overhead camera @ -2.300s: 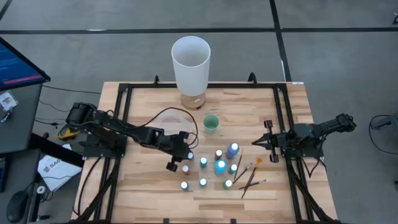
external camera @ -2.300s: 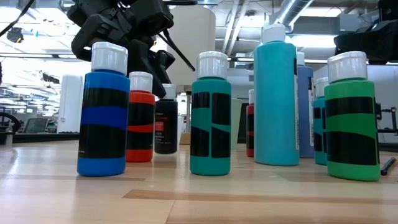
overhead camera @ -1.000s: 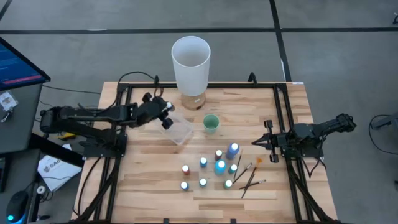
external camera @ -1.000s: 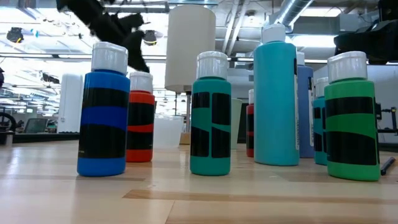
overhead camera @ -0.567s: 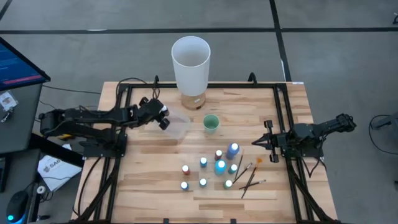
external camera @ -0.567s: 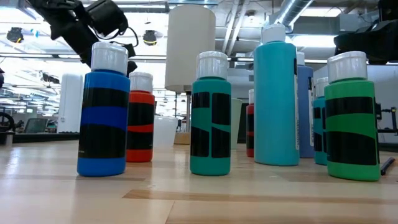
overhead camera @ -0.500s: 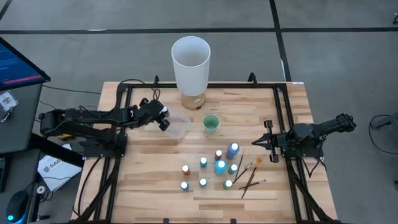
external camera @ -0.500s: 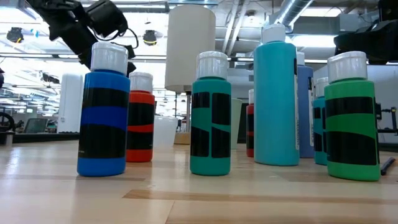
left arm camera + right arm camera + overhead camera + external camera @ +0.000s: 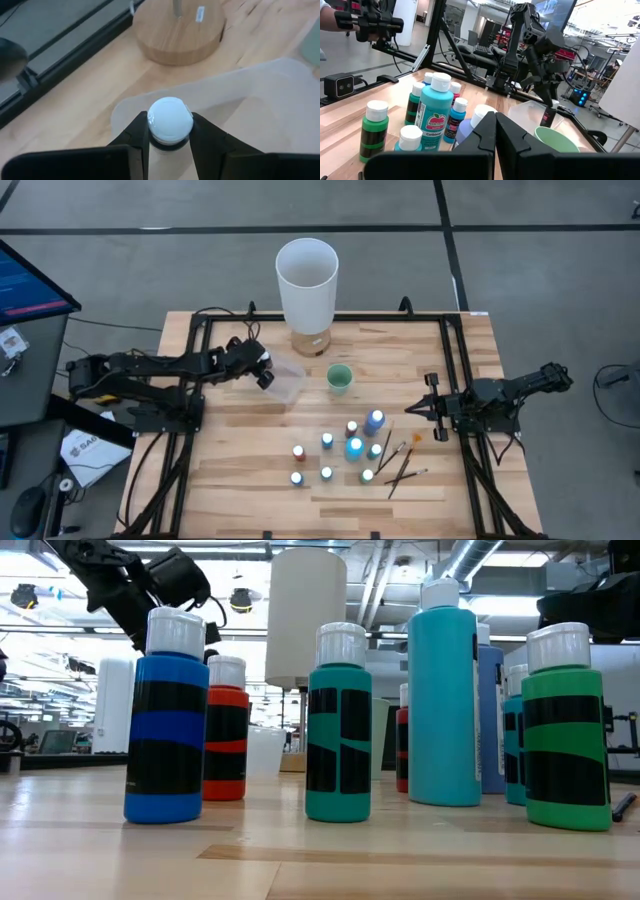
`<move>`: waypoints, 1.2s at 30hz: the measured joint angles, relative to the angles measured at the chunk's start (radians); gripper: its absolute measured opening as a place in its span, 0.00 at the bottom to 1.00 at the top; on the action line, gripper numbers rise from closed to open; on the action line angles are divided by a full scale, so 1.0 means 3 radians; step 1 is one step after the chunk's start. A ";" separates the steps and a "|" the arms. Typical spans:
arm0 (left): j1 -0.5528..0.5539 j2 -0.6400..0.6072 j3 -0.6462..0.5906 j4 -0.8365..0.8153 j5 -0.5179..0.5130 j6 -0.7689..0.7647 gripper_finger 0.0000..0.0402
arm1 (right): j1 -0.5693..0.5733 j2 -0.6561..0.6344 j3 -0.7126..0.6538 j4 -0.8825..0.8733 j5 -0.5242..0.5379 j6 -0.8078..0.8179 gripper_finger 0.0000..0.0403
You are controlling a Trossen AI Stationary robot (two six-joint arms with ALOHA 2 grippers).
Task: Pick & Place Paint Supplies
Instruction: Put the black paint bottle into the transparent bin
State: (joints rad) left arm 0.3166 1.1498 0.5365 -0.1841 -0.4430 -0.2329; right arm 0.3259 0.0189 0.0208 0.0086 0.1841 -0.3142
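Observation:
Several white-capped paint bottles [image 9: 345,450] stand upright on their bases near the table's near middle; in the low view they show as blue [image 9: 167,720], red [image 9: 226,730], teal [image 9: 339,725] and green [image 9: 565,730]. Four thin brushes [image 9: 400,465] lie flat to their right, one of them orange-tipped [image 9: 416,439]. My left gripper [image 9: 263,376] is shut on a dark, white-capped bottle [image 9: 548,116] over a clear plastic tub [image 9: 287,380]. My right gripper [image 9: 425,408] is shut and hovers at the table's right side, touching nothing. My left gripper pinches the dark bottle between its two fingers [image 9: 141,131], one on each side just under the white cap [image 9: 170,119]. It comes from above, slanting down. The bottle hangs upright below the fingers at the tub's left end [image 9: 125,112]. I cannot tell whether its base touches the tub.
A tall white cylinder [image 9: 307,280] on a round wooden base [image 9: 180,30] stands at the far middle. A small green cup [image 9: 339,378] sits to the right of the tub. A black frame [image 9: 195,380] runs along the table's sides. Bare wood lies near left.
My left gripper, still shut on the dark bottle, has moved from beside the other bottles to over the clear tub, then held still. The tub has stayed in about the same place.

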 joint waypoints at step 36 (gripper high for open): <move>0.0022 -0.0061 0.0000 0.0078 0.0064 0.0178 0.61 | -0.0001 0.0000 0.0001 0.0000 -0.0001 0.0000 0.00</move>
State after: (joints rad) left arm 0.3232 1.1316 0.5365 -0.1607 -0.4239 -0.1796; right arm 0.3257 0.0189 0.0212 0.0086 0.1838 -0.3141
